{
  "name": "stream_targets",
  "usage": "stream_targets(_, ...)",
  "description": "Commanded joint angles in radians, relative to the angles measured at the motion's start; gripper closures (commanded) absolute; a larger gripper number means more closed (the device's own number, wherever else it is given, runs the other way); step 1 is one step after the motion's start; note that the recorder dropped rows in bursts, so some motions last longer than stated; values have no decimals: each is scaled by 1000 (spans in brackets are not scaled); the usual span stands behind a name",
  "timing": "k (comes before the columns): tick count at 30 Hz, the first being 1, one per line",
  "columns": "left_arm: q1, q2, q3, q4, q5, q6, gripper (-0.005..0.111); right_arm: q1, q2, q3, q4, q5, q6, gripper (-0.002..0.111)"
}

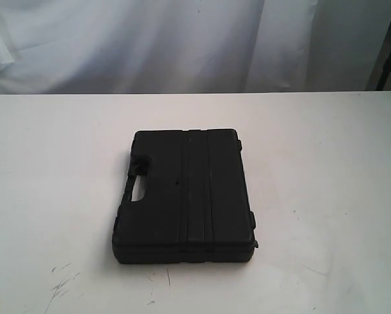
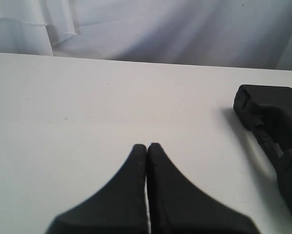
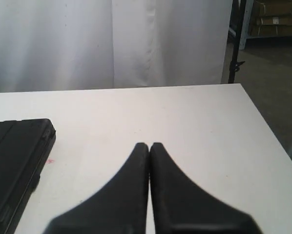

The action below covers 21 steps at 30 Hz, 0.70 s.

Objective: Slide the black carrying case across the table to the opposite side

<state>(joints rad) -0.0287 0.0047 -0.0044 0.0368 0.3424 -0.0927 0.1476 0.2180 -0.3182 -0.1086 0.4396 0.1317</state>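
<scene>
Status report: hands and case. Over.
Left hand shut, empty. Right hand shut, empty. Black carrying case flat on table, untouched. Nothing in its way.

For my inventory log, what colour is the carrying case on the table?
The carrying case is solid black, no printed pattern; the exterior view shows it best.

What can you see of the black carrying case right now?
The black carrying case is a closed, rectangular, matte box, hard plastic by its look, with raised ribs along its lid. Its moulded handle, with an oval cutout, faces the left of the exterior view. It lies flat near the middle of the white table, touching nothing else; the left gripper and right gripper, both shut, are clear of it.
</scene>
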Motion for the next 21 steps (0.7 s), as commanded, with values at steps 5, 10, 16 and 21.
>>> stream_targets(5,-7,-5,4,0,-10,-2,107,-8,-147,158,24,-114,-8,108)
stream_targets(10,-7,-5,4,0,-10,-2,107,-8,-200,165,25,-93,-8,108)
stream_targets(16,-7,-5,4,0,-10,-2,107,-8,-210,179,62,-93,-29,108)
stream_targets(21,-7,-5,4,0,-10,-2,107,-13,-218,243,165,-98,-137,108)
